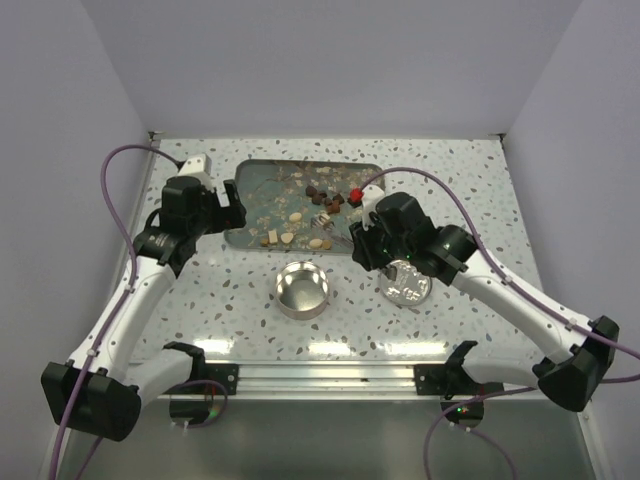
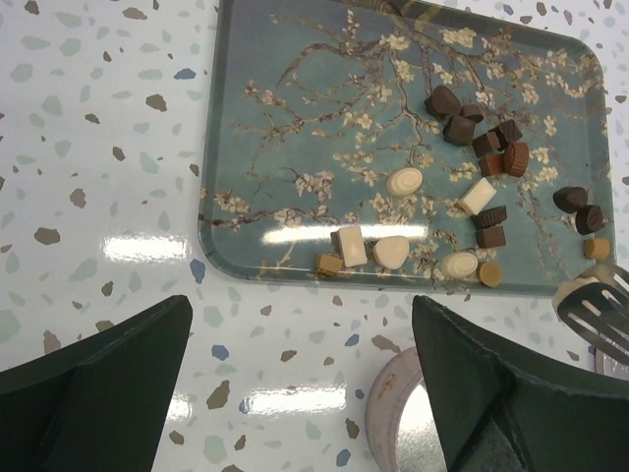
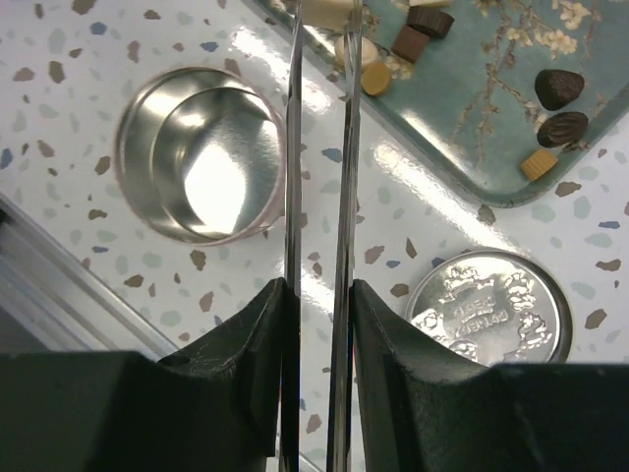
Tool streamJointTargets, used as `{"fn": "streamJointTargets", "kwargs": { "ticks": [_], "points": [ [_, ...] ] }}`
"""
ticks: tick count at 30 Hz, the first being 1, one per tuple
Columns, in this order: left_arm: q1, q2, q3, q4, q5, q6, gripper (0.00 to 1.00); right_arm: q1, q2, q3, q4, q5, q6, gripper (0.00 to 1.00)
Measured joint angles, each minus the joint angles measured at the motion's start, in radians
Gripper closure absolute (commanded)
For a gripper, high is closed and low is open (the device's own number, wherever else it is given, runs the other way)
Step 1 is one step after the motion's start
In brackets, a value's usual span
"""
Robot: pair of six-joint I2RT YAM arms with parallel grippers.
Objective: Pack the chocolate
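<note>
The chocolate, small dark, tan and cream pieces, lies scattered on a teal blossom-print tray, mostly on its right half. My right gripper is shut on metal tongs. Their two blades reach towards the tray's near edge, by cream pieces, and the tips run out of the right wrist view. One slotted tong tip shows in the left wrist view. My left gripper hangs open and empty over the tray's left edge. The open round tin stands empty.
The tin's embossed lid lies flat on the table right of the tin, under my right arm. The tin sits well to the right of my left gripper and nearer the front. White walls close in the back and sides.
</note>
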Motion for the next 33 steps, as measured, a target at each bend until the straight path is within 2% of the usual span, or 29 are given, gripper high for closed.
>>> {"fn": "streamJointTargets", "kwargs": {
  "ticks": [8, 15, 24, 33],
  "points": [
    [0.0, -0.023, -0.01, -0.029, 0.024, 0.0, 0.0, 0.168, -0.11, -0.058, -0.012, 0.043, 0.088, 0.77],
    [0.0, -0.023, -0.011, -0.031, 0.025, 0.0, 0.0, 0.252, -0.131, -0.108, -0.042, 0.073, 0.141, 0.75],
    [0.0, -0.029, -0.017, -0.038, 0.026, 0.0, 0.0, 0.269, -0.125, -0.109, -0.048, 0.101, 0.153, 0.68],
    [0.0, -0.052, -0.032, -0.054, 0.025, 0.001, 0.0, 0.269, -0.089, -0.109, -0.045, 0.1, 0.146, 0.67]
  ]
}}
